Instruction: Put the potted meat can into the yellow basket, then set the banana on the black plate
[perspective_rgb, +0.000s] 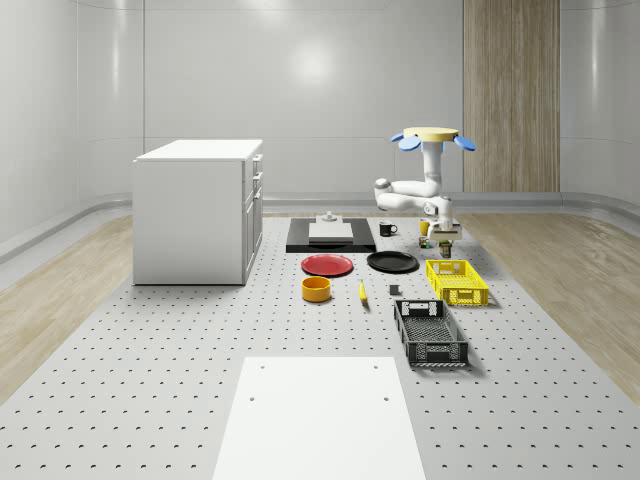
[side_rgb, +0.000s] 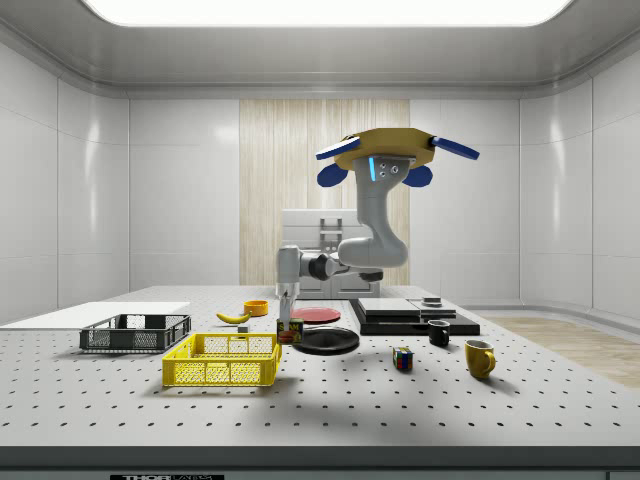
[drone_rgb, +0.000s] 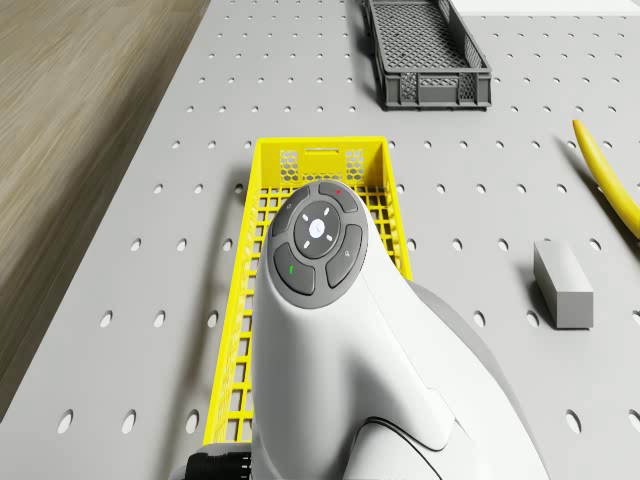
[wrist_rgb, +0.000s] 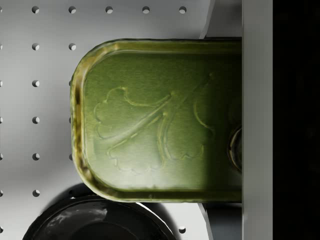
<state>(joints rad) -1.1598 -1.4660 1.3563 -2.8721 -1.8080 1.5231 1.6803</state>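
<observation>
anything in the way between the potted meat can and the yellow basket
Nothing visible. The gripper is at the potted meat can, which sits by the black plate just past the yellow basket's far end. Only bare table lies between them, and the basket is open-topped. The drone hovers above.

Landmark basket (perspective_rgb: 457, 281) sits on tabletop (perspective_rgb: 200, 380). In the whole-scene view: crate (perspective_rgb: 430, 332) just in front of it, plate (perspective_rgb: 392, 262) to its left and slightly behind, banana (perspective_rgb: 362, 292) further left, cabinet (perspective_rgb: 198, 210) far left. Drone (perspective_rgb: 433, 137) hovers behind basket, can (side_rgb: 290, 331) at basket's far end, above tabletop.
</observation>
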